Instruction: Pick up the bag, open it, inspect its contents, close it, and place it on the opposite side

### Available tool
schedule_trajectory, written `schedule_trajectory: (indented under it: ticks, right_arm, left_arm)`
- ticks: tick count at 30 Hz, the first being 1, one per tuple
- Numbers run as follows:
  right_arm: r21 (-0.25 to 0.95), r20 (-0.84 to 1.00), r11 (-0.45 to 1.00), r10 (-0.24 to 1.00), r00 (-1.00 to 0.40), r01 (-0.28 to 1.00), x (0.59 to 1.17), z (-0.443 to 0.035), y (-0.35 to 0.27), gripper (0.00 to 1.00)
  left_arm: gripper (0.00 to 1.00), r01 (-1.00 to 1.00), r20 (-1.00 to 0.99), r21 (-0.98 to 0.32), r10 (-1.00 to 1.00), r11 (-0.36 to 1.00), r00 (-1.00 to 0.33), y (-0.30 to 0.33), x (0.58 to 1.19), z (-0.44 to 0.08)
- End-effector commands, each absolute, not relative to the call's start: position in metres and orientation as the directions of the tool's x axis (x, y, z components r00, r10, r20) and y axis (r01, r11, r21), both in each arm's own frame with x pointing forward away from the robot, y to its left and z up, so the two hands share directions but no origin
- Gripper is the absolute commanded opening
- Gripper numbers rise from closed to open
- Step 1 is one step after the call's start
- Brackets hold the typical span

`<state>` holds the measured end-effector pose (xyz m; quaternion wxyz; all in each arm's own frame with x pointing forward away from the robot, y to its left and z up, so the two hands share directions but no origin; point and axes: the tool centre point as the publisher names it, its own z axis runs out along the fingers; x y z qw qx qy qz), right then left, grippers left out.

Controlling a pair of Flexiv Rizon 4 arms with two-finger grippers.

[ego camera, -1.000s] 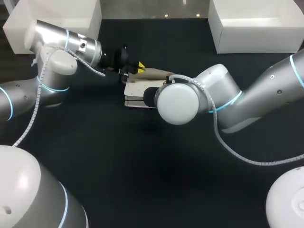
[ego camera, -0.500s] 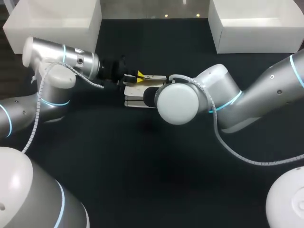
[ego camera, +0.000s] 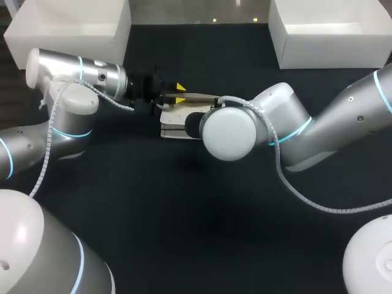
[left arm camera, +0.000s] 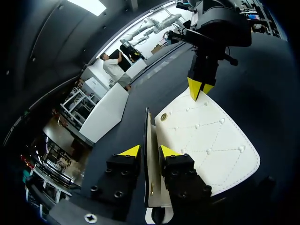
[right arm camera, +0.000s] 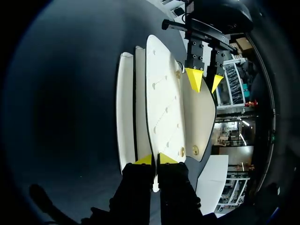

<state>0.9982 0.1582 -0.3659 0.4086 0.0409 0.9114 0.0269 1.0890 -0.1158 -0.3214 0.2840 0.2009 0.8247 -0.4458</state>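
L gripper (ego camera: 179,94) has stayed at the flap (left arm camera: 149,154) and spread its tips – released now, flap edge standing between them. R gripper (right arm camera: 155,160) clenched on bag (ego camera: 173,119), mid-table, far half – long axis runs left-right, gripper to gripper.

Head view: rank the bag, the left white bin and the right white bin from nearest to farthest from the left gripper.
1. The bag: at the left gripper itself, mid-table.
2. The left white bin: far-left corner.
3. The right white bin: far-right corner, farthest.
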Motion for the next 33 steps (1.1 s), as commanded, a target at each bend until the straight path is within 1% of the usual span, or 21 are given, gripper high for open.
schedule_trajectory:
  ticks: [1,2,4,11,25,33]
  right_arm:
    - [0.083,-0.745,0.995,0.097,-0.66,0.053,0.998,-0.367,0.158,0.0]
    - [0.083,-0.745,0.995,0.097,-0.66,0.053,0.998,-0.367,0.158,0.0]
    - [0.083,-0.745,0.995,0.097,-0.66,0.053,0.998,-0.367,0.158,0.0]
    - [0.083,-0.745,0.995,0.097,-0.66,0.053,0.998,-0.367,0.158,0.0]
    - [0.083,-0.745,0.995,0.097,-0.66,0.053,0.998,-0.367,0.158,0.0]
    - [0.083,-0.745,0.995,0.097,-0.66,0.053,0.998,-0.367,0.158,0.0]
  left_arm:
    - [0.14,0.587,-0.651,-0.622,0.074,0.518,-0.755,-0.115,1.09,-0.321]
    - [0.07,0.588,-0.651,-0.624,0.074,0.515,-0.755,-0.115,1.09,-0.321]
    - [0.0,0.591,-0.653,-0.623,0.074,0.512,-0.753,-0.115,1.09,-0.319]
    - [0.0,0.616,-0.669,-0.616,0.087,0.49,-0.738,-0.115,1.083,-0.319]
    - [0.0,0.642,-0.669,-0.613,0.128,0.46,-0.732,-0.114,1.062,-0.346]
    - [0.0,0.637,-0.655,-0.618,0.147,0.461,-0.741,-0.115,1.058,-0.351]
